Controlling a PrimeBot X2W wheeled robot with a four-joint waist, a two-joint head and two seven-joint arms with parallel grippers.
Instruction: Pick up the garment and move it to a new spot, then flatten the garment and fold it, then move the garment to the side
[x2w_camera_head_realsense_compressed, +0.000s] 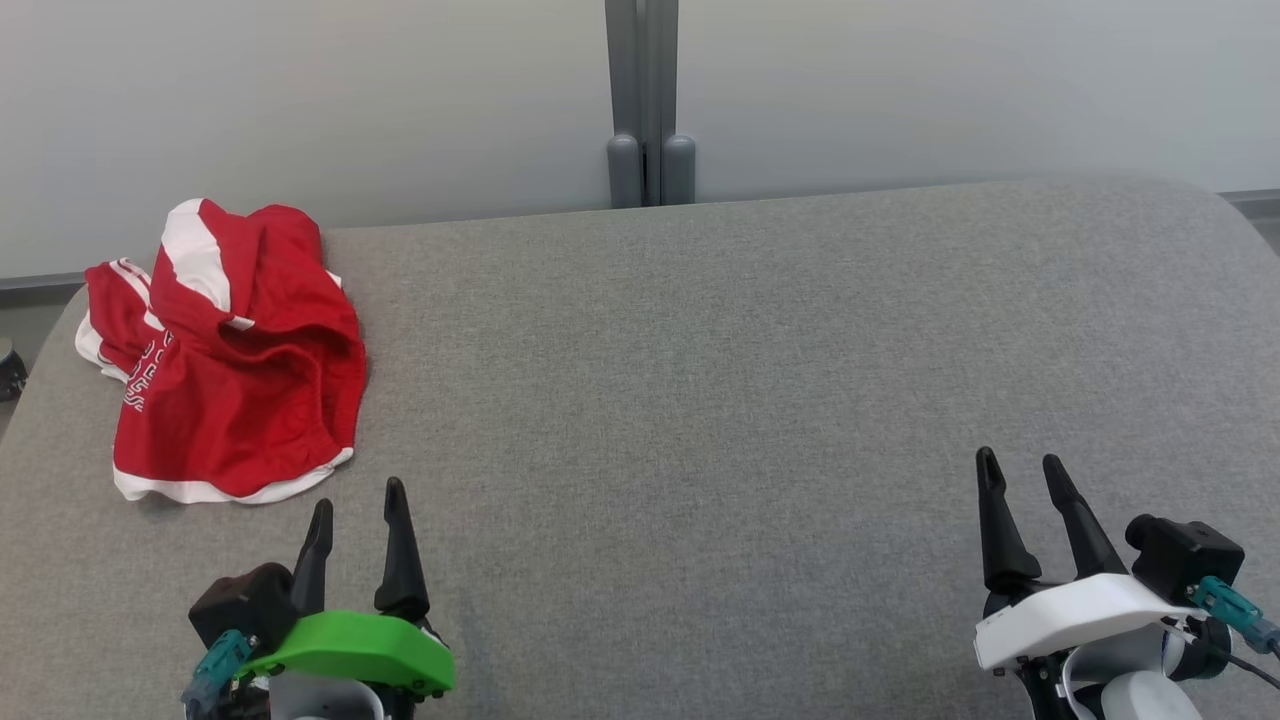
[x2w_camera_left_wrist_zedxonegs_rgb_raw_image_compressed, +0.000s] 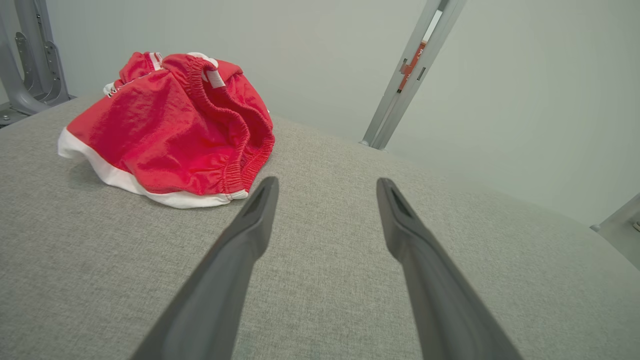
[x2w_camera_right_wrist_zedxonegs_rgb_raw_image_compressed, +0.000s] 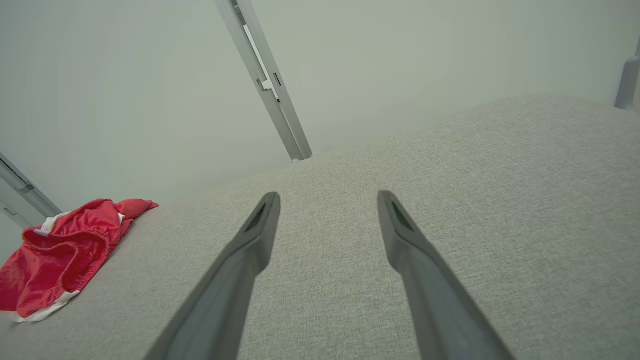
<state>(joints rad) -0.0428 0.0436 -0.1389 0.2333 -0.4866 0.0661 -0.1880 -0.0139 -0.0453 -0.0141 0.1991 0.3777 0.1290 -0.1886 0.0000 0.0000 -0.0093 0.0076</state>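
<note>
A broad table (x2w_camera_head_realsense_compressed: 700, 400) covered in grey woven fabric, with rounded far corners, spreads across the head view in front of a pale wall (x2w_camera_head_realsense_compressed: 300, 100) and an upright grey metal post (x2w_camera_head_realsense_compressed: 645, 100). A crumpled red fabric garment (x2w_camera_head_realsense_compressed: 240, 400) with white trim and an elastic waistband lies in a heap on the table's far left part, touching neither arm. The green-cased left end effector (x2w_camera_head_realsense_compressed: 358, 495) sits just on the near side of the garment's white hem, its two dark fingers spread wide and empty, and the white-cased right end effector (x2w_camera_head_realsense_compressed: 1020, 460), well apart at the near right, is likewise wide and holds nothing.
</note>
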